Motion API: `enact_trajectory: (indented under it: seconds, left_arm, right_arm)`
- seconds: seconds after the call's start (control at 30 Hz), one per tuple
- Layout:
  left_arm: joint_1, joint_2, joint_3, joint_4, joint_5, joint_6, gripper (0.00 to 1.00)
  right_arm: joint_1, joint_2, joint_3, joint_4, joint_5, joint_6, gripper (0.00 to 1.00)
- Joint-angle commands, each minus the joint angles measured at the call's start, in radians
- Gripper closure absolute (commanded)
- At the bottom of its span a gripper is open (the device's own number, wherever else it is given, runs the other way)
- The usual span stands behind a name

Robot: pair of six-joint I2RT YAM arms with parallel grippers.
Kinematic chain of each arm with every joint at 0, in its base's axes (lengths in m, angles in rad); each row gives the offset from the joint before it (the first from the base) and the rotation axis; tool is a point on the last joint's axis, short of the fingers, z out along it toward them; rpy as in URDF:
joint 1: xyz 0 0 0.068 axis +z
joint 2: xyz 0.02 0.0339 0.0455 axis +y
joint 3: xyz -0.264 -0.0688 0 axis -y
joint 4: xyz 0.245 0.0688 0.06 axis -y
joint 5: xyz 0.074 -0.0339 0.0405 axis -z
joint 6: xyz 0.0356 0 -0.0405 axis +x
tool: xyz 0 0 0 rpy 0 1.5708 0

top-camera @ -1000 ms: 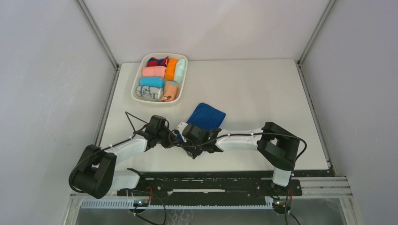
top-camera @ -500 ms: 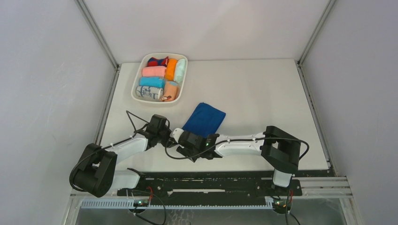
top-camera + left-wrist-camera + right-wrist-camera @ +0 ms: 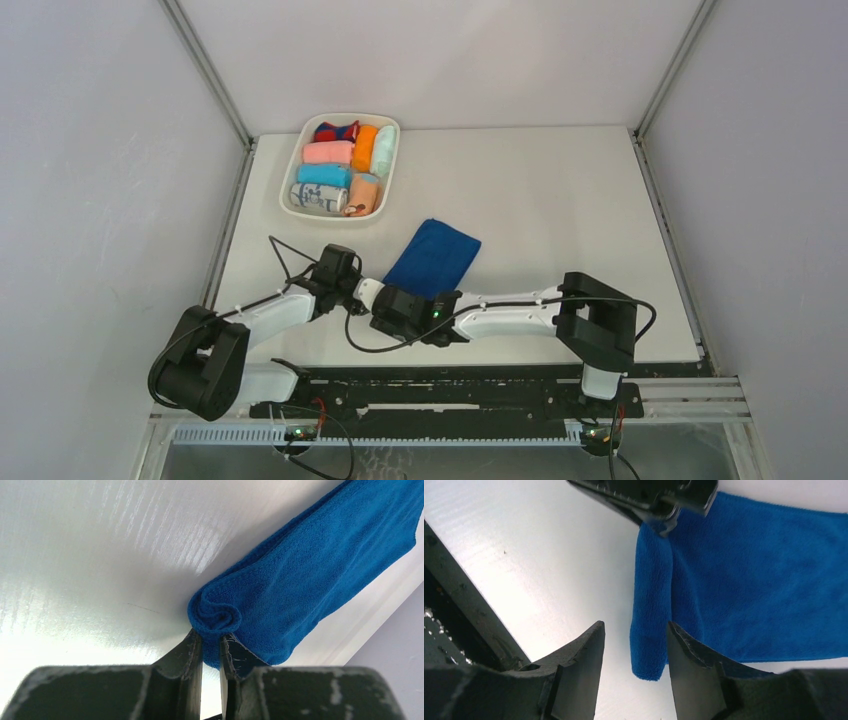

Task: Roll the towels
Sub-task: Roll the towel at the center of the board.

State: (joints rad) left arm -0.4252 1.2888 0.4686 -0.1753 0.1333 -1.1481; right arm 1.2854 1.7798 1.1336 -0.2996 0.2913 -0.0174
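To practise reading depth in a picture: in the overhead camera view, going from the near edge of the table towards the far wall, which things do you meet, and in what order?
Black metal mounting rail → long royal-blue terry towel → white oblong tray holding rolled cloths.

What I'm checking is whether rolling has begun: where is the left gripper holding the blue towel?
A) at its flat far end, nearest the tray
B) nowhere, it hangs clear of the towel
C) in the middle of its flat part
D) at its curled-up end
D: the left wrist view shows the left gripper pinching the blue towel right at its curled end, while the rest lies flat.
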Motion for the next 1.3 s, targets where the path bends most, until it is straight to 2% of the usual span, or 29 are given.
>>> enact_trajectory:
  seconds: [0.0,0.6,0.73,0.9,1.0,1.13,1.27]
  left_arm:
    - [-0.012,0.024,0.019,-0.070,-0.032,0.038,0.81]
    - [-0.012,0.032,0.020,-0.077,-0.037,0.046,0.81]
    - [-0.012,0.032,0.022,-0.082,-0.040,0.047,0.81]
    - [-0.010,0.031,0.035,-0.103,-0.052,0.046,0.80]
    - [-0.005,0.024,0.037,-0.112,-0.061,0.043,0.80]
    - [0.005,0.001,0.028,-0.136,-0.062,0.039,0.80]
    - [0.017,-0.087,0.001,-0.162,-0.089,0.024,0.75]
  right_arm:
    - [0.011,0.026,0.050,0.013,0.044,-0.027,0.52]
    - [0.006,0.093,0.024,-0.074,0.103,0.017,0.55]
    - [-0.005,0.087,0.006,-0.083,0.062,0.035,0.60]
    - [-0.024,0.092,0.002,-0.123,0.009,0.073,0.73]
    - [-0.048,0.080,-0.014,-0.118,-0.065,0.092,0.83]
    - [-0.104,0.044,-0.041,-0.072,-0.297,0.112,0.99]
    - [-0.182,0.027,-0.055,-0.006,-0.583,0.140,1.00]
